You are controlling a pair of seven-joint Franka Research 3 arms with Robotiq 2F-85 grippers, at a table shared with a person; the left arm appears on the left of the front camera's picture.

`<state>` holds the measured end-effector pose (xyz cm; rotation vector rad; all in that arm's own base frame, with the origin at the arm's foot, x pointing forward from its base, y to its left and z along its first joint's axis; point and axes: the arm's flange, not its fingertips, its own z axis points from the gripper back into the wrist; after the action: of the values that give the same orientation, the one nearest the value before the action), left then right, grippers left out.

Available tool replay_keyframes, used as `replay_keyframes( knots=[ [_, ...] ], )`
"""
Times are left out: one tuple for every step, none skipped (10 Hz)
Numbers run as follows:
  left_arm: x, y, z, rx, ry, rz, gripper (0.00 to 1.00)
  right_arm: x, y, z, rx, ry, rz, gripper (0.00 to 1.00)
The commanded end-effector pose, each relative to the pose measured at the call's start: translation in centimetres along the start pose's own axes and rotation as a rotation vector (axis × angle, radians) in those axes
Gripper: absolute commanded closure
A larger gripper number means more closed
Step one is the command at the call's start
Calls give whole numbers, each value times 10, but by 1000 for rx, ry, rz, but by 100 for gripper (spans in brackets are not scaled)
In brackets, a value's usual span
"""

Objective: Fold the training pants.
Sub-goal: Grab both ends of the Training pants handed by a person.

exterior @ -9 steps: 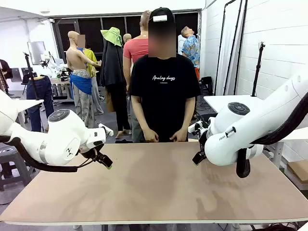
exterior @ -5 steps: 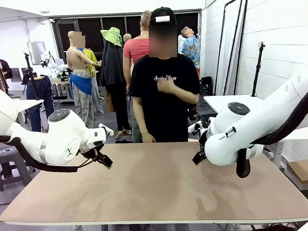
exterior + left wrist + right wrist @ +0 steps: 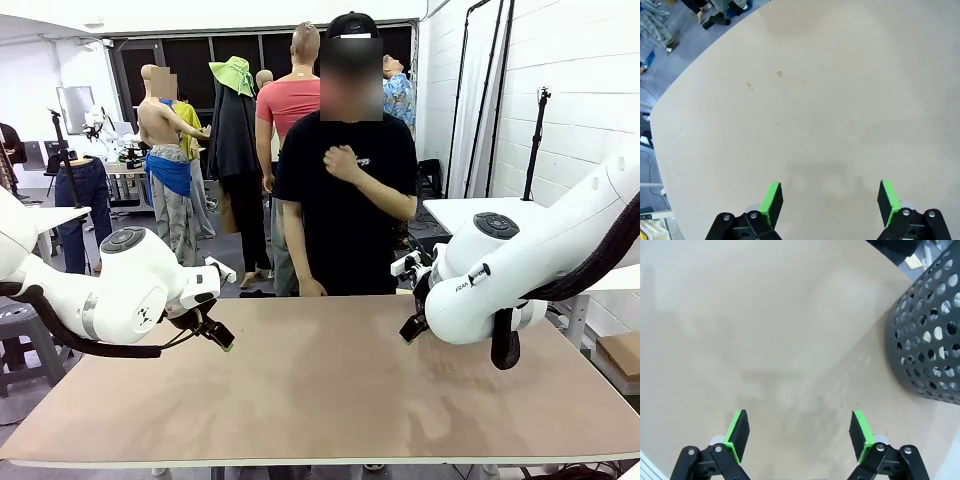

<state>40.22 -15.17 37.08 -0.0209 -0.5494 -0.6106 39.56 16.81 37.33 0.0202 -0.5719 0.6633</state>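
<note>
- The left gripper (image 3: 222, 340) hangs low over the left part of the surface (image 3: 320, 400), tilted down towards the middle, its jaws spread wide and grasping nothing.
- In the left wrist view the same gripper (image 3: 829, 192) has its two green pads (image 3: 772, 197) well apart, with bare tan board between and beyond them; a few small specks (image 3: 779, 74) mark the board farther off.
- The right gripper (image 3: 408, 328) hangs just above the right part of the surface, at the end of the bent white arm (image 3: 500, 290); it too is released and holds nothing.
- In the right wrist view that gripper (image 3: 800, 432) shows both pads wide apart over bare board, with faint shadows on the board between them.
- A dark basket (image 3: 930, 340) with round holes stands near the surface's edge in the right wrist view, well apart from the right gripper and off to one side of it.
- Where the pants lie relative to either gripper I cannot tell, nor how they look.
- A person (image 3: 345, 200) in a black T-shirt stands at the far side of the surface, between the two arms, one hand (image 3: 340, 163) raised to the chest and the other hand (image 3: 312, 288) down by the far edge.
- Both grippers are well apart from each other and from the person's hands.
</note>
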Motion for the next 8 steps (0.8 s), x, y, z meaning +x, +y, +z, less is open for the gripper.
replay_keyframes(
  knots=[
    [0, 1, 0, 1, -1, 2, 0, 0, 0, 0, 0, 0, -1, 0],
    [0, 1, 0, 1, -1, 2, 0, 0, 0, 0, 0, 0, -1, 0],
    [0, 1, 0, 1, -1, 2, 0, 0, 0, 0, 0, 0, -1, 0],
    [0, 1, 0, 1, -1, 2, 0, 0, 0, 0, 0, 0, -1, 0],
    [0, 0, 0, 0, 0, 0, 0, 0, 0, 0, 0, 0, 0, 0],
    [0, -3, 13, -2, -10, -17, 0, 4, -1, 14, 40, -14, -14, 0],
    [2, -6, 29, 0, -26, -16, 0, 7, -3, 26, 56, -26, -27, 0],
    [5, -10, 47, 0, -35, -26, 0, 9, -5, 36, 76, -33, -29, 0]
  ],
)
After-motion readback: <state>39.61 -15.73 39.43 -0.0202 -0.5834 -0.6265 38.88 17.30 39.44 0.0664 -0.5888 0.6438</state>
